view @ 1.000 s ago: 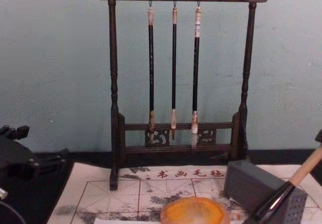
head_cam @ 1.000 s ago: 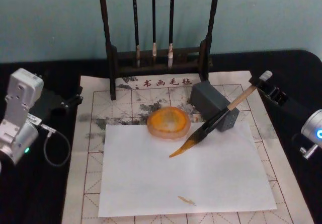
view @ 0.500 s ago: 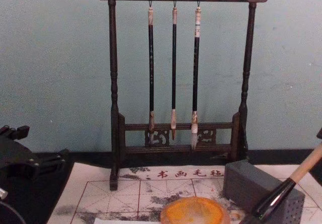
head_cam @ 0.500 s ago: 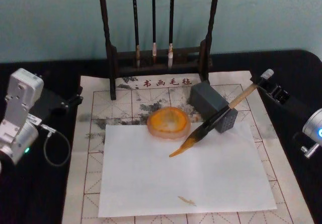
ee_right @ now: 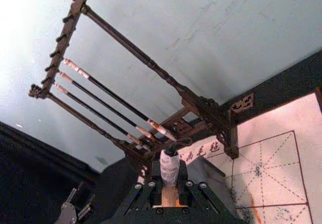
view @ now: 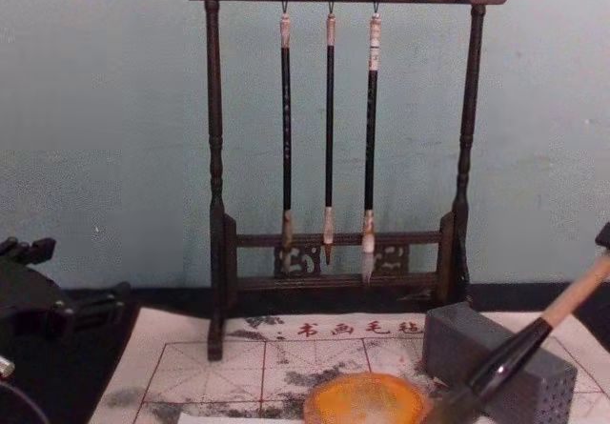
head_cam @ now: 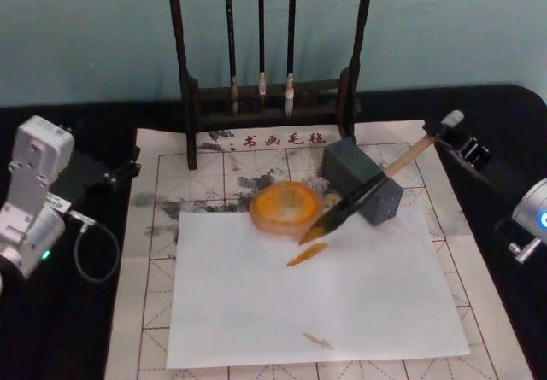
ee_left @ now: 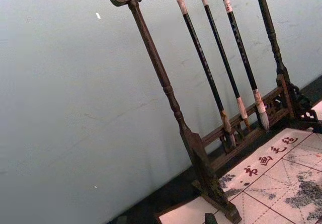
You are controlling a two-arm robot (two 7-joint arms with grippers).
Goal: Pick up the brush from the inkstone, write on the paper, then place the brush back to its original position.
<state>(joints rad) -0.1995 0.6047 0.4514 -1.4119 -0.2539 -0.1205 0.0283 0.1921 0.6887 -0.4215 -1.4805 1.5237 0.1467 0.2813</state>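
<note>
Teal wall closes off the back of the scene, and a black desk (head_cam: pixel 68 329) runs in front of it. On the desk lies the paper (head_cam: pixel 154 226), an off-white sheet with a red square grid, red characters along its far edge and grey smudges. A plain white sheet (head_cam: pixel 299 312) covers its near middle. At the far edge of the paper stands a dark wooden rack (view: pixel 217 205) with three thin brushes (view: pixel 329 129) hanging from its top bar.

An orange dish (head_cam: pixel 286 207) sits at the far edge of the white sheet, and a grey block (head_cam: pixel 346 162) stands just to its right.

The right pincer (head_cam: pixel 444 131) is at the right side, above the far right corner of the paper, pressed onto the top end of the brush (head_cam: pixel 376 184). In the right wrist view the white end cap sits clamped between the fingers (ee_right: pixel 151 194). The brush slants down and to the left across the grey block, and its dark bristles end just beside the dish's right rim. Whether the tip touches the white sheet cannot be told.

Two short orange strokes mark the white sheet, one (head_cam: pixel 306 254) just below the bristle tip and one (head_cam: pixel 316 340) near the front edge.

The left pincer (head_cam: pixel 115 175) hangs just above the desk at the left, off the paper.
</note>
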